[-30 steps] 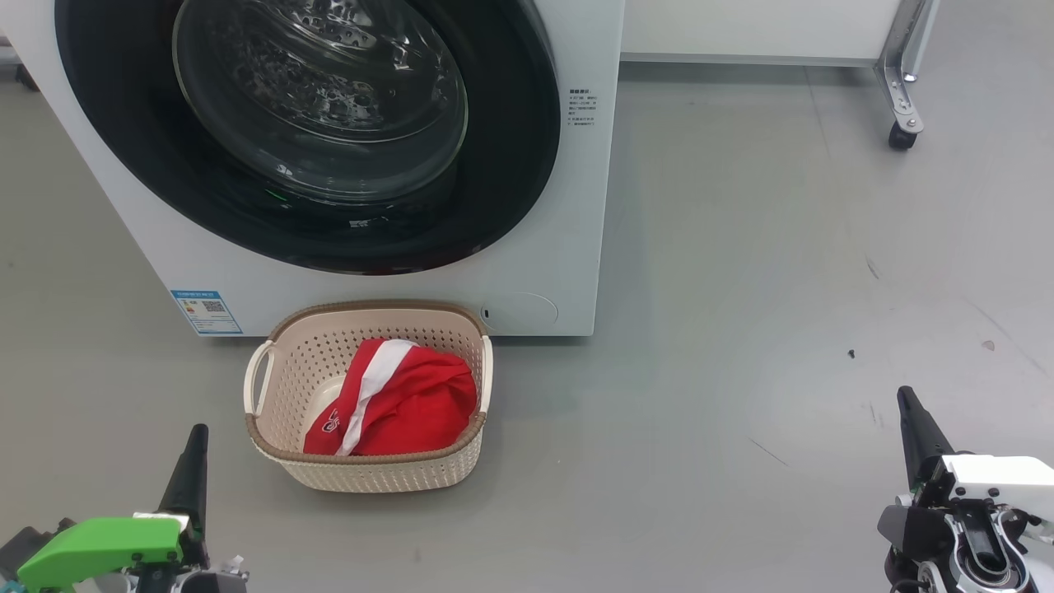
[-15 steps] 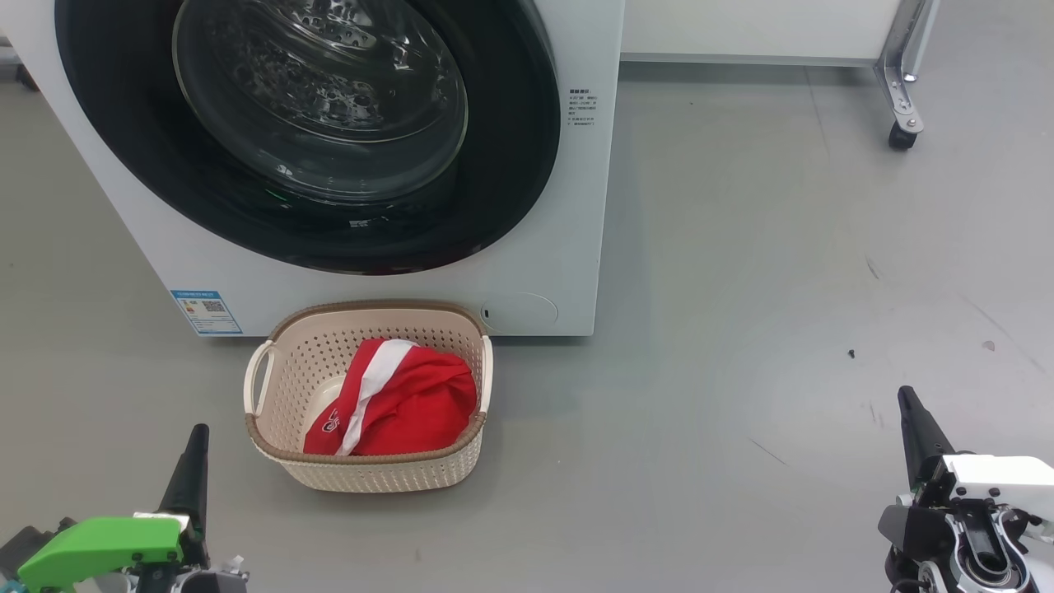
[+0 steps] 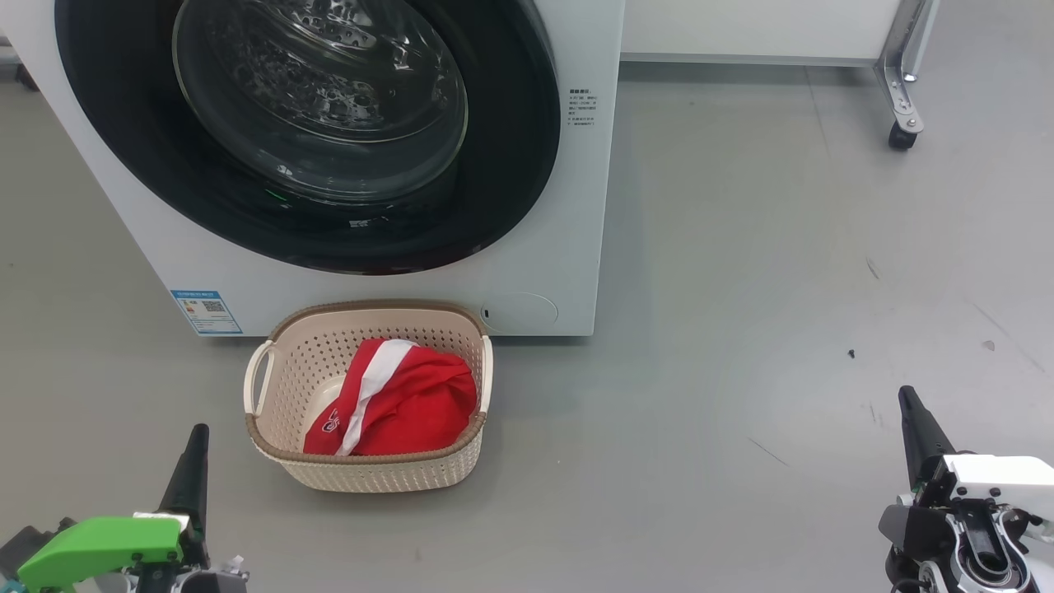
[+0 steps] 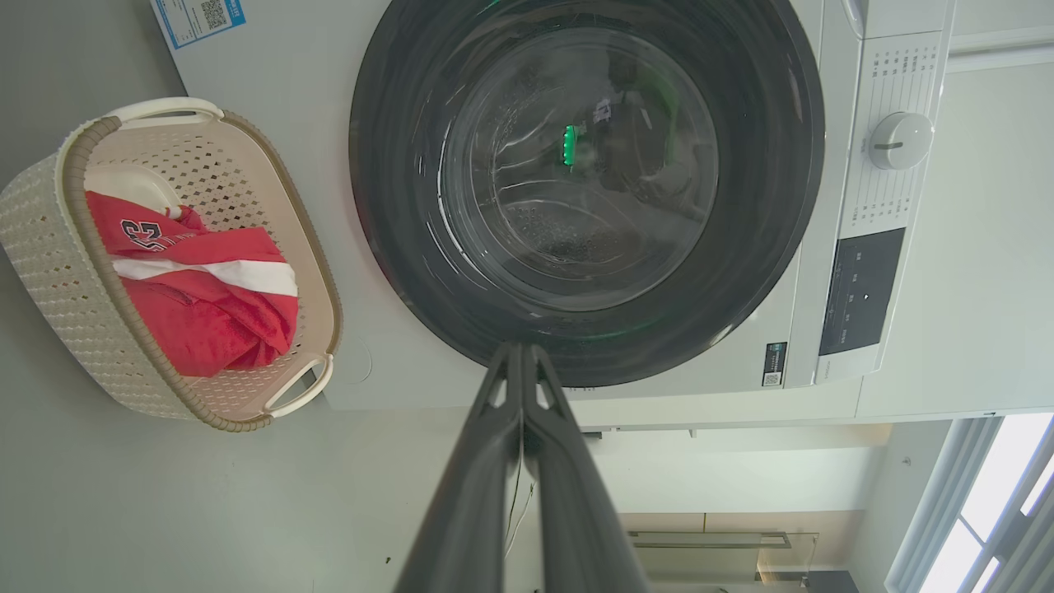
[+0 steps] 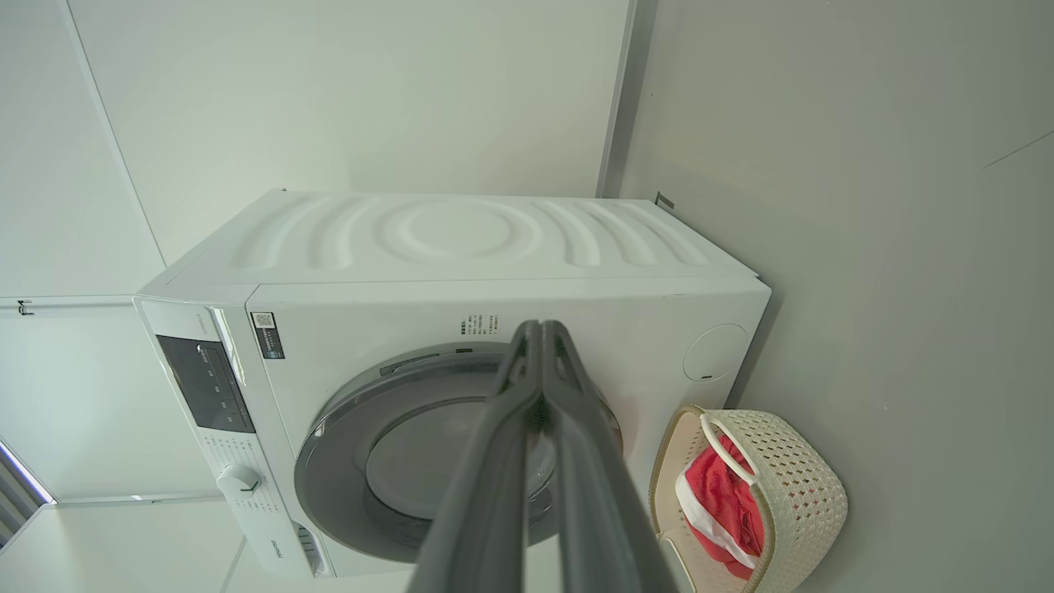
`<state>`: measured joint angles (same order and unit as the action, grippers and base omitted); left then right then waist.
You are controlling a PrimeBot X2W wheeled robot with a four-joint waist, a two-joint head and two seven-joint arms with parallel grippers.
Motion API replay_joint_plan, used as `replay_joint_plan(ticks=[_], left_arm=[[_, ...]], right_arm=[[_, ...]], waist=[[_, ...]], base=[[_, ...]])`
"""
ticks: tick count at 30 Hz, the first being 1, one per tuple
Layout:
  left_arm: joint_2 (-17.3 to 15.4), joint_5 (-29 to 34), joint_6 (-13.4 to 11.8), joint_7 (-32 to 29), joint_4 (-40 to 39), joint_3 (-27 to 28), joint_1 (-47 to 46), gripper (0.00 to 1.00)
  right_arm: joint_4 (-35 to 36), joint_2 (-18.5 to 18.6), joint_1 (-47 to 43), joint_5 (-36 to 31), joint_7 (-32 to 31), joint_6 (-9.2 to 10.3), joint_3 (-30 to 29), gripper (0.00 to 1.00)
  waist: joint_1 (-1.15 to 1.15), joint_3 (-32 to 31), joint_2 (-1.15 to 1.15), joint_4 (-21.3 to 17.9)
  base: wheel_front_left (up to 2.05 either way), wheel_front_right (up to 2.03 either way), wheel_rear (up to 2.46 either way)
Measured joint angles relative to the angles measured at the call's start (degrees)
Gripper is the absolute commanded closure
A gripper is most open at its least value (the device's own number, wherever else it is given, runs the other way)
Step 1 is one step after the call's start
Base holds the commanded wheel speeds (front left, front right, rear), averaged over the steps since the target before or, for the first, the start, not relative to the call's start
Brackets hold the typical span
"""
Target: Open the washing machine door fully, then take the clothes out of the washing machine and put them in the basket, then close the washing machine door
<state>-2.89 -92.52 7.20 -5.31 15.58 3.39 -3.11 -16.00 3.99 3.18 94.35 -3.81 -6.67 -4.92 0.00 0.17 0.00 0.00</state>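
The white washing machine (image 3: 527, 272) stands ahead with its round black-rimmed door (image 3: 313, 140) lying flat against the front, the glass bowl bulging at its centre. On the floor just in front sits the cream basket (image 3: 370, 476), and the red clothes (image 3: 403, 403) with a white stripe lie inside it. My left gripper (image 3: 196, 436) is shut and empty at the lower left, a short way left of the basket. Shut and empty too, my right gripper (image 3: 906, 397) stays far off at the lower right. Door (image 4: 585, 181), basket (image 4: 49, 247) and clothes (image 4: 198, 305) also show in the left wrist view.
Grey floor (image 3: 741, 288) spreads to the right of the machine. A white cabinet on a metal leg with a castor (image 3: 902, 136) stands at the back right. The machine's control panel and dial (image 4: 902, 142) show in the left wrist view.
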Motion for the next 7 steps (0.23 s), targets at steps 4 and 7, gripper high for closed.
replay_joint_plan(ticks=[4, 7], left_arm=[[0.0, 0.0, 0.0, 0.0, 0.0, 0.0, -0.01, 1.0], [0.0, 0.0, 0.0, 0.0, 0.0, 0.0, -0.01, 1.0]], right_arm=[[0.0, -0.01, 0.01, 0.0, 0.0, 0.0, -0.01, 1.0], [0.01, -0.01, 0.01, 0.0, 0.0, 0.0, -0.02, 1.0]], waist=[[0.0, 0.0, 0.0, 0.0], [0.0, 0.0, 0.0, 0.0]], base=[[0.0, 0.0, 0.0], [0.0, 0.0, 0.0]])
